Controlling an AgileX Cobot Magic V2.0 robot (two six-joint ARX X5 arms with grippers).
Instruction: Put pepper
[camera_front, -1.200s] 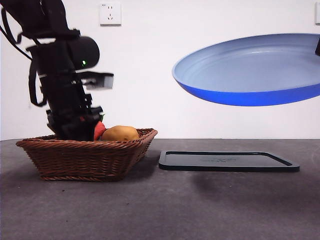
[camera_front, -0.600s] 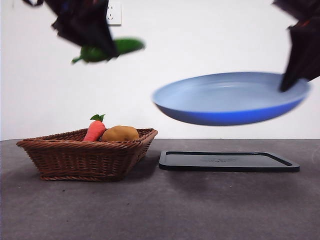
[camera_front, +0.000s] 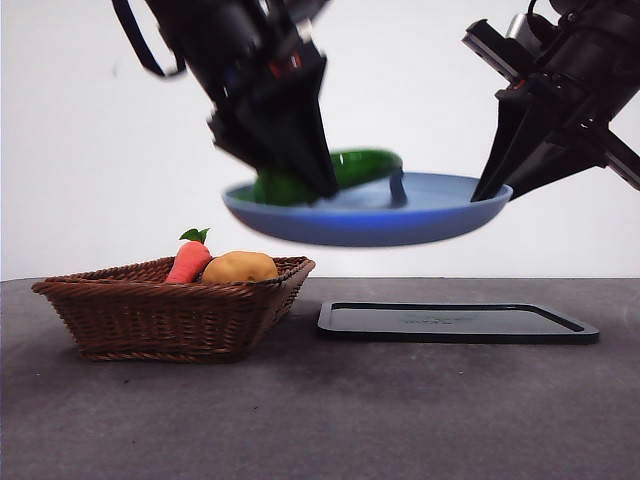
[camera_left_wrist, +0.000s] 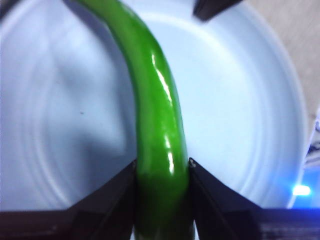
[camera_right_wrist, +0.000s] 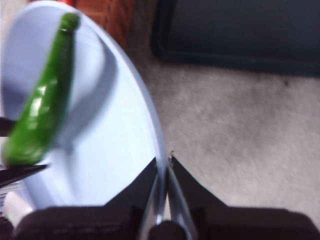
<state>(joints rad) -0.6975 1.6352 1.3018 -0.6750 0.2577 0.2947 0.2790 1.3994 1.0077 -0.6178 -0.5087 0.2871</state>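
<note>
Left gripper (camera_left_wrist: 162, 167) was clamped on the pepper (camera_left_wrist: 155, 115) near its thick end, jaws tight on both sides. The pepper hung over the blue plate (camera_front: 420, 222), stretched across the dish; front view was blurred there, so whether its tip touched the plate surface was hard to say. Right gripper (camera_right_wrist: 164, 162) was pinched on the plate rim, jaws closed on the edge, holding the plate in the air above the table (camera_front: 320, 420). In the front view the left arm came down from the top, dark and big, over the plate's near-left part; the right arm came in from the upper right corner. Black tray (camera_front: 458, 323) lay flat on the table under the plate. Wicker basket (camera_front: 170, 315) sat beside the tray, with the carrot (camera_front: 189, 260) and potato (camera_front: 240, 267) inside, touching each other.
</note>
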